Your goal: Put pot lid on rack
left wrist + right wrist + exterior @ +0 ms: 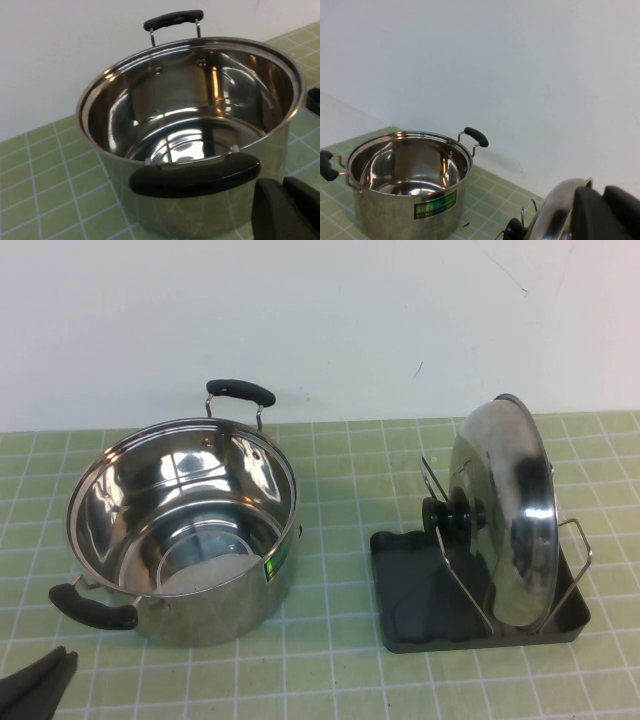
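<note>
The round, domed, shiny stainless-steel pot lid (505,512) stands on edge in the rack of bent silver wire loops (455,575), its black knob (452,516) facing the pot. The rack's dark grey rectangular tray (410,585) rests on the green tiled desk (340,490), on the robot's right side.

The open steel pot with two black handles (185,530) sits well apart from the rack, on the left.

The left end effector (38,680) is low at the near left corner, just beside the pot's near handle (195,175); its dark fingers lie pressed together, holding nothing.

The right end effector (607,215) hovers just above the lid's rim; it is nearly closed, holding nothing.
</note>
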